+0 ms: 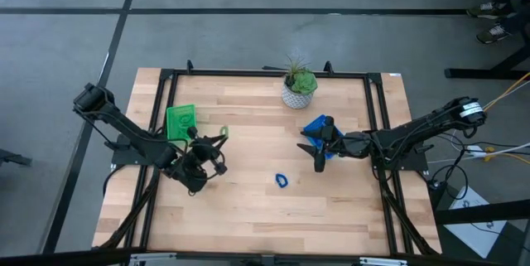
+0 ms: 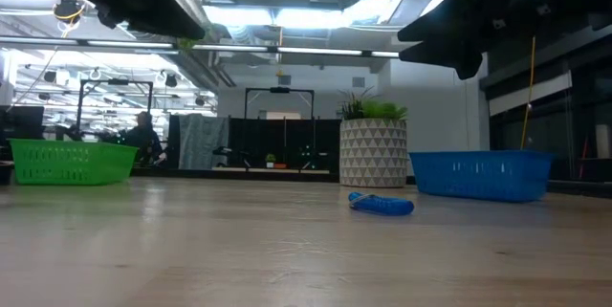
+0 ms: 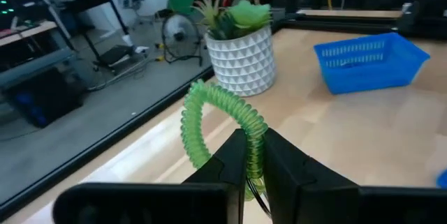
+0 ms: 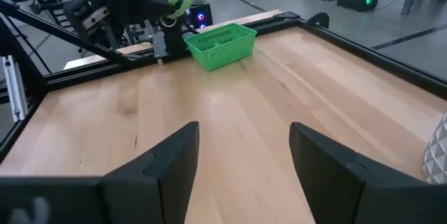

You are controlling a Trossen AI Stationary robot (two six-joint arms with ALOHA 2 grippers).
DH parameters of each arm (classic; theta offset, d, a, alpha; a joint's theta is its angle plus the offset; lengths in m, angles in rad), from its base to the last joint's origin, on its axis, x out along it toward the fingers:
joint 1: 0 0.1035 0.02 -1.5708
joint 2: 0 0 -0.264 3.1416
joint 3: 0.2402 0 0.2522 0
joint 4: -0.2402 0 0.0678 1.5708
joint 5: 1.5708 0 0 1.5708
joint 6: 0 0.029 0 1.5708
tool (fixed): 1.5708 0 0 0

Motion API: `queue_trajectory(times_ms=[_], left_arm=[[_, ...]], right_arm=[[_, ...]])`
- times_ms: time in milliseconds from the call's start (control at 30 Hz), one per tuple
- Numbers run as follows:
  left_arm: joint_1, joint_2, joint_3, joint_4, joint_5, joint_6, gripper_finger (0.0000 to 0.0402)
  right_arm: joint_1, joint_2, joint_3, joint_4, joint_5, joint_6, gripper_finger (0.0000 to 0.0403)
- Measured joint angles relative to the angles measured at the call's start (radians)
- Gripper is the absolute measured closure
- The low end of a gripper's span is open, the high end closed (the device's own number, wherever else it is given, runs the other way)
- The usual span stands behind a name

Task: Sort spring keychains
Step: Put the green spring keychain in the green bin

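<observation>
The left gripper (image 1: 222,136) is hanging over the left half of the surface (image 1: 248,216), just beside the green tray (image 1: 180,122) on its inner side. Its fingers (image 3: 234,161) are pressing nearly together on a light green spring keychain (image 3: 220,119), whose coiled loop is arching up out of the pinch; the same keychain is showing as a small green curl at the gripper's tip in the high view (image 1: 224,133).

The right gripper (image 1: 320,165) is hovering over the right half of the surface, at the near edge of the blue tray (image 1: 314,125). Its fingers (image 4: 167,165) are standing wide apart and are holding nothing; between them only bare wood is showing.

A blue spring keychain (image 1: 282,181) is lying flat on the surface, near its middle and toward the front edge, between the two grippers and apart from both trays. In the low view it is sitting in front of the blue tray (image 2: 481,173) and the planter.

A white patterned planter (image 1: 297,92) with a green plant is standing at the middle of the far edge. The green tray is sitting near the far left corner.
</observation>
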Motion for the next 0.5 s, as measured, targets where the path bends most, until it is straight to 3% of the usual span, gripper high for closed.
queue_trajectory(times_ms=[333, 500], left_arm=[[0.013, 0.000, 0.000, -0.040, -0.025, -0.014, 0.0374], [0.014, 0.000, 0.000, -0.154, -0.032, -0.134, 0.0375]], right_arm=[[0.000, 0.000, 0.000, 0.000, 0.000, 0.004, 0.0183], [0.000, 0.000, 0.000, 0.000, 0.000, 0.022, 0.0183]])
